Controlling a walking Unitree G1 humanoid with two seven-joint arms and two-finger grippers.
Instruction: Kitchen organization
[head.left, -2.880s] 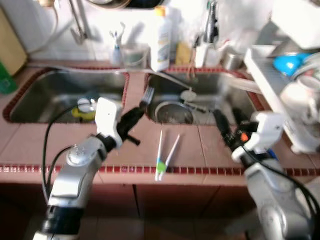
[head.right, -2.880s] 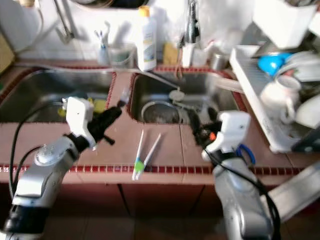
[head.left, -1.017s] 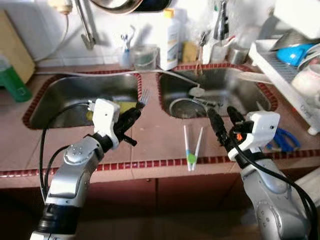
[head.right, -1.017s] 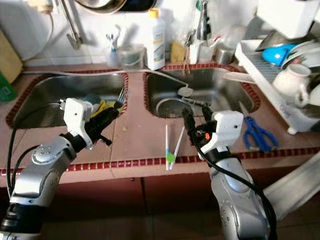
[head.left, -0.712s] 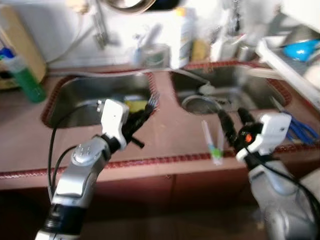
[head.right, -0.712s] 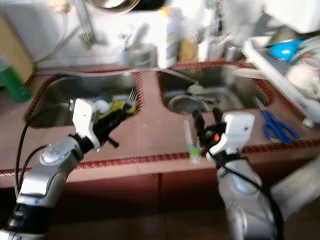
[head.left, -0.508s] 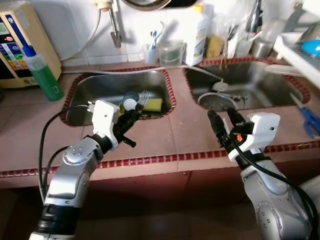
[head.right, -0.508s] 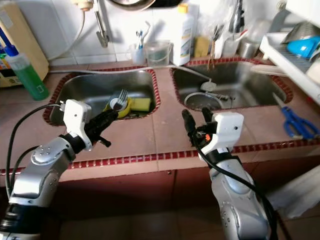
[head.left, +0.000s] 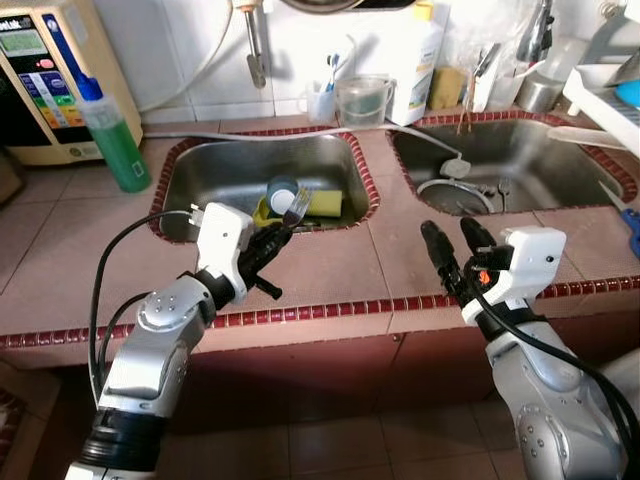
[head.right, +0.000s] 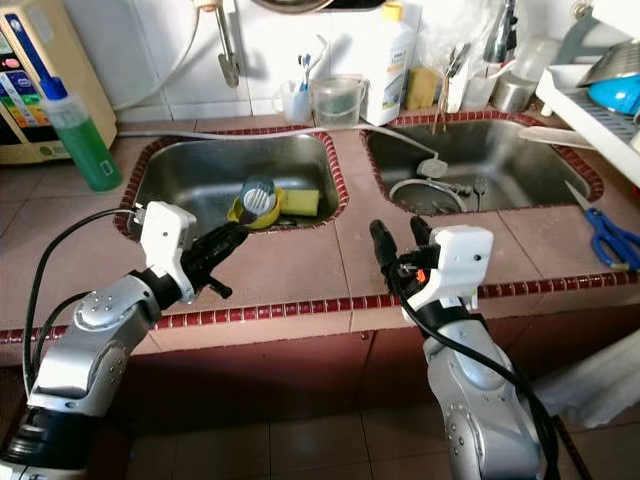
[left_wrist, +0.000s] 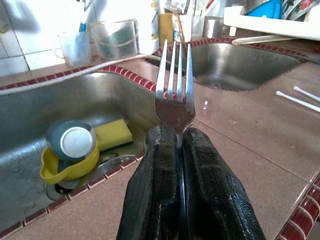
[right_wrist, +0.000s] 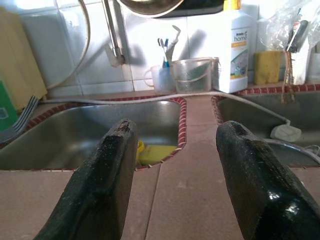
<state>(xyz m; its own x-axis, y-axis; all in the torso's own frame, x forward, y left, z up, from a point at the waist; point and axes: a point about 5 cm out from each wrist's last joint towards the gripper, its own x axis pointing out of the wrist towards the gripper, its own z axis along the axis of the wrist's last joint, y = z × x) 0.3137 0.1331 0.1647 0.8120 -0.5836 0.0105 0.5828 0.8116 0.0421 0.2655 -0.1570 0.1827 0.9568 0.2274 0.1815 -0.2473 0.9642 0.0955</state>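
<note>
Swung leftward since the earlier frame, the view now centres the left sink (head.left: 330, 165), where the left hand (head.left: 275, 237) pinches a fork (head.left: 296, 205) at the basin's 6 o'clock rim above the worktop (head.left: 330, 265), still undelivered, while the right hand (head.left: 458, 250) waits spread and empty.

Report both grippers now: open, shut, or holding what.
Left gripper: shut on the fork.
Right gripper: open, holding nothing.
</note>
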